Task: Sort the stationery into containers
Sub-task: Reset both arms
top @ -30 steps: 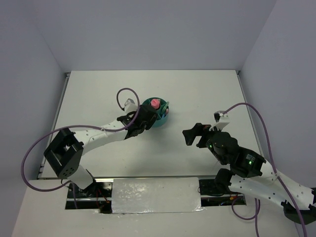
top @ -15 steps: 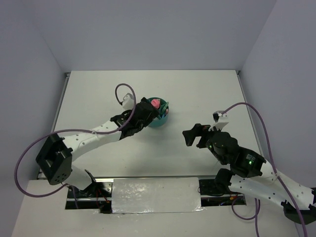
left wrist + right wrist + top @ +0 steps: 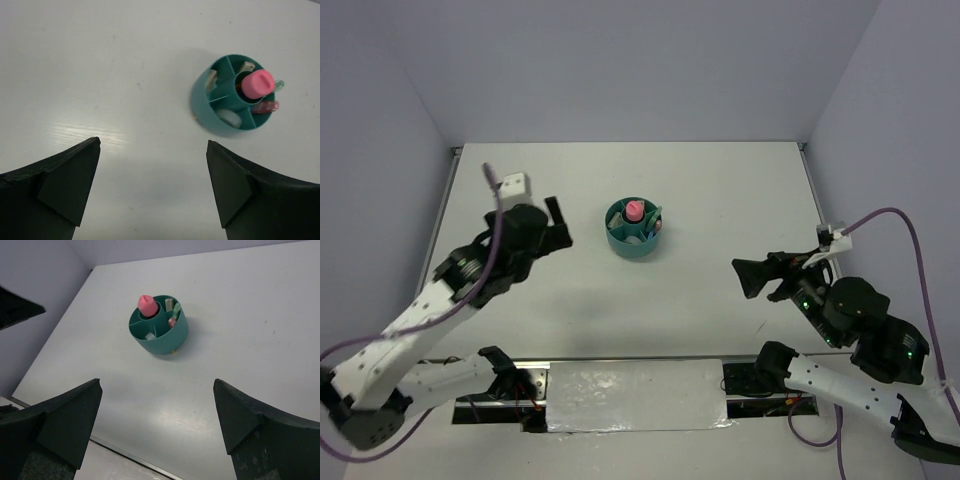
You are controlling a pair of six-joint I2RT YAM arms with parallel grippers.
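Note:
The teal container [image 3: 620, 243] stands mid-table. A pink tube [image 3: 635, 210] stands upright in its central cup. The left wrist view shows the container [image 3: 200, 102] with the tube [image 3: 258, 83], a green capsule [image 3: 279, 85], a pink capsule [image 3: 267, 106], a beige eraser [image 3: 246, 66] and a whitish piece [image 3: 229, 117] in the ring compartments. My left gripper [image 3: 558, 222] [image 3: 153, 144] is open and empty, to the left of the container and apart from it. My right gripper [image 3: 748, 278] [image 3: 157, 382] is open and empty, off to the container's right. The right wrist view has the container [image 3: 165, 342] ahead.
Grey walls close in the white table at the back and both sides. A metal strip [image 3: 130, 457] runs along the table's near edge. Part of the left arm [image 3: 17, 310] shows dark at the right wrist view's upper left.
My left gripper has opened and drawn back to the left, away from the container it hung over. The right arm has pulled back toward the right.

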